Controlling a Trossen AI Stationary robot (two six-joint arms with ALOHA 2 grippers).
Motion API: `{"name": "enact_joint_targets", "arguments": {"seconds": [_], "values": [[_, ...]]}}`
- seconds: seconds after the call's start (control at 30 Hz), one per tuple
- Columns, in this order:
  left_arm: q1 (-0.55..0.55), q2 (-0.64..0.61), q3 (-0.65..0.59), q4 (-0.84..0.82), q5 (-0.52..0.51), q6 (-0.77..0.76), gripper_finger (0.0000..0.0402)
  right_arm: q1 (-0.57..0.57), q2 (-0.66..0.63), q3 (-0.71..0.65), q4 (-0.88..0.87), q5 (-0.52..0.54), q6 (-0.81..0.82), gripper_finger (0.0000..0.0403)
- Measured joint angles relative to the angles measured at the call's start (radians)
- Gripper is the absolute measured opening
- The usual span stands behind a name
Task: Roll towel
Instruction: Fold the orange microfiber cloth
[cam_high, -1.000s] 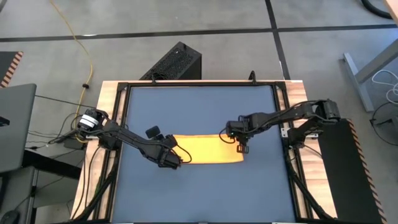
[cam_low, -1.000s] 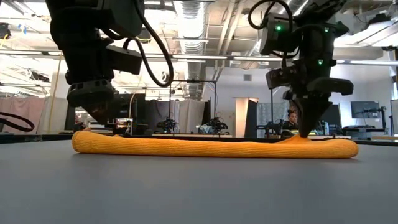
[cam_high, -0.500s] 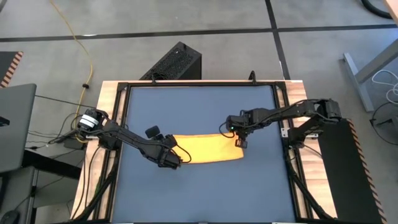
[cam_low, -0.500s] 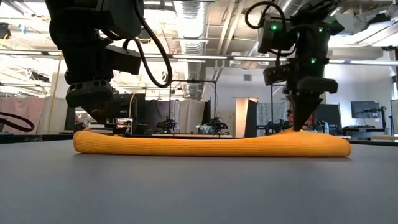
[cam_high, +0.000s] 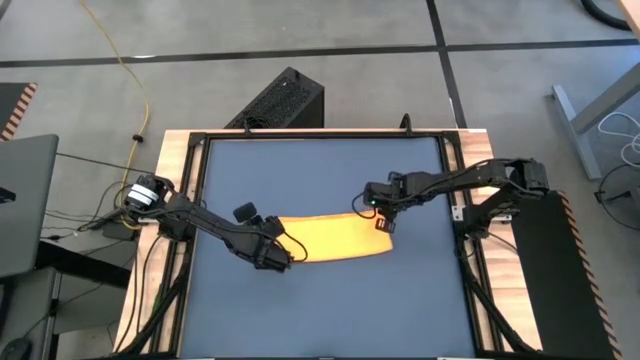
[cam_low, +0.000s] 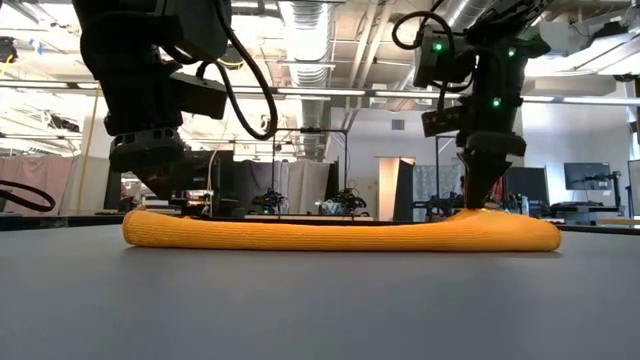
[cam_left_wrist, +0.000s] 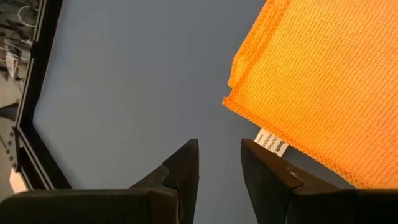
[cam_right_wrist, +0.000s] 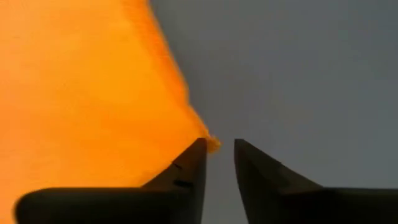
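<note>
Towel: we are seeing the towel (cam_high: 325, 240) lying flat as a long folded strip near the middle of the table (cam_high: 320, 170), with its white tag (cam_left_wrist: 271, 143) sticking out at the left arm's end.
Right gripper: the right gripper (cam_high: 383, 222) is working at the strip's far right corner; its fingers (cam_right_wrist: 186, 171) are standing a narrow gap apart with the towel's edge just at one tip, so we are reading them as nearly closed but not pinching cloth.
Left gripper: the left gripper (cam_high: 287, 257) is waiting low over the strip's left end, fingers (cam_left_wrist: 180, 171) slightly parted over bare table, holding nothing, the tag just beside one tip.
What is changing: compared with a second ago, the right gripper is sitting farther back toward the table's rear edge, and the right end of the towel is looking shorter and more rounded; in the low view the small peak of cloth that was rising under the fingers is now a broader hump.
Meaning for the task: we are judging that the corner has been nudged or let go rather than lifted, so no roll is started yet.
Next: we are expecting that a firm pinch on one short end is needed before turning it over.
Risk: the thin edge may be slipping out of so shallow a grip.
</note>
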Motion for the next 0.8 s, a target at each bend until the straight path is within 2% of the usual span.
{"name": "enact_joint_targets", "arguments": {"seconds": [0.07,0.17,0.4,0.57,0.8], "values": [[-0.007,0.0,-0.001,0.058,-0.021,0.027,0.011,0.0,0.0,0.0,-0.006,0.018,-0.005,0.0135],[-0.011,-0.001,-0.032,0.203,-0.033,0.159,0.011,0.006,-0.005,0.0,-0.014,-0.01,-0.006,0.0155],[0.114,-0.001,-0.134,0.393,0.062,0.341,0.011,0.032,-0.088,0.0,-0.066,0.025,0.017,0.0167],[0.177,-0.001,-0.148,0.431,0.07,0.455,0.011,0.055,-0.136,0.0,-0.063,0.024,0.032,0.0164],[0.261,-0.005,-0.145,0.421,0.174,0.523,0.0104,0.113,-0.14,-0.016,-0.009,0.022,0.097,0.0164]]}}
